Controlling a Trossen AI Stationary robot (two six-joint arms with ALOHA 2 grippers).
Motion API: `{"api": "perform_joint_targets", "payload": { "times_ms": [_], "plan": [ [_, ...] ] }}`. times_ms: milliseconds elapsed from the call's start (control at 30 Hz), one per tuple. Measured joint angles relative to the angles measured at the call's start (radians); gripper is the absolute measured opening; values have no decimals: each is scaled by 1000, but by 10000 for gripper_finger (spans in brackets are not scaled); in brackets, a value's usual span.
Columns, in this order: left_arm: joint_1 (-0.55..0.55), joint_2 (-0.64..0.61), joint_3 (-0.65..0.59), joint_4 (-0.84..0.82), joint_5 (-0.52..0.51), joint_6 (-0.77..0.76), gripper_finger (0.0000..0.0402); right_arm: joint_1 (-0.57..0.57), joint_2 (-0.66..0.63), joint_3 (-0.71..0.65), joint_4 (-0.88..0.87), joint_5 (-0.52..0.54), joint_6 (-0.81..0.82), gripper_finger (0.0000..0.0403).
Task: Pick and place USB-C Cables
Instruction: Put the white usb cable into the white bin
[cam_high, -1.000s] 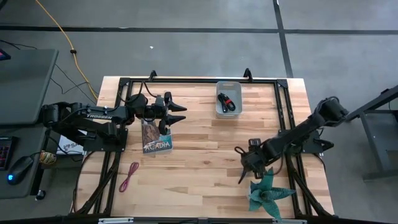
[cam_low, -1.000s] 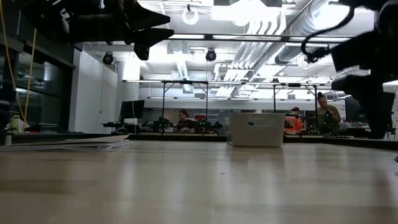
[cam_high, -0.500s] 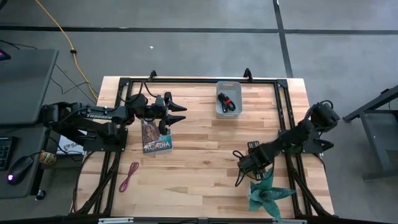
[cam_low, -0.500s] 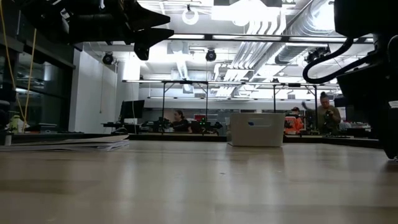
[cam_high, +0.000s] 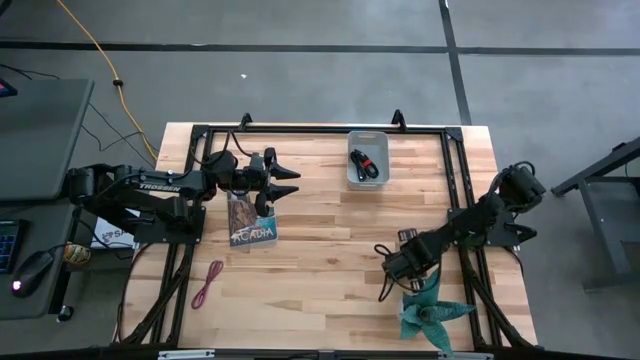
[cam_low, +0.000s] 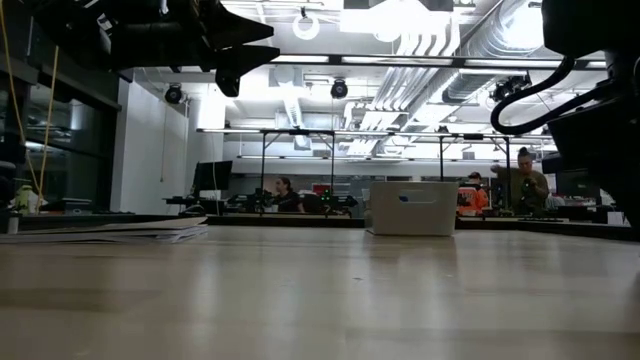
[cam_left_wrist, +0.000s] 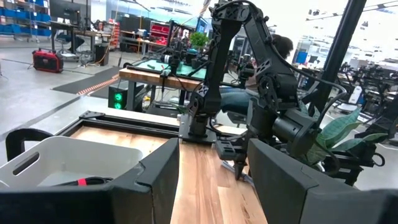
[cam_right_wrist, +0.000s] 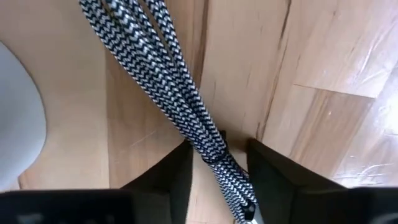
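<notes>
Cables were the job in hand: the right claw (cam_high: 386, 283) was lowered to the bench (cam_high: 320, 230) near the artificial plant (cam_high: 432, 310), its fingers (cam_right_wrist: 165, 171) spread either side of a black-and-white braided cable (cam_right_wrist: 163, 87), evidently placed to close on the tied bundle, not yet clenched. Two cables (cam_high: 366, 162), one red-and-black, were already gathered in the grey bin (cam_high: 381, 176), seemingly the drop point. A maroon-pink cable (cam_high: 208, 283) lay near the front left edge. The left claw (cam_high: 281, 187) was held released above the book (cam_high: 251, 222), waiting.
</notes>
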Motion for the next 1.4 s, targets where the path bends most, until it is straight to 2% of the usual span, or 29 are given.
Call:
{"api": "perform_joint_targets", "payload": {
  "times_ms": [300,433,767,1033,1200,1400],
  "plan": [
    [0,0,0,0,0,0,170,0,1,-1,1,8,-11,42],
    [0,0,0,0,0,0,170,0,1,-1,1,12,-27,13],
    [0,0,0,0,0,-8,170,-2,-50,-8,-12,18,-22,20],
    [0,0,0,0,0,-11,170,-5,-202,-10,-38,141,46,12],
    [-1,0,0,-1,0,-15,170,-47,-253,-10,172,276,-57,12],
    [-5,0,1,-5,0,-43,170,-172,-255,-8,498,260,-288,12]
  ]
}}
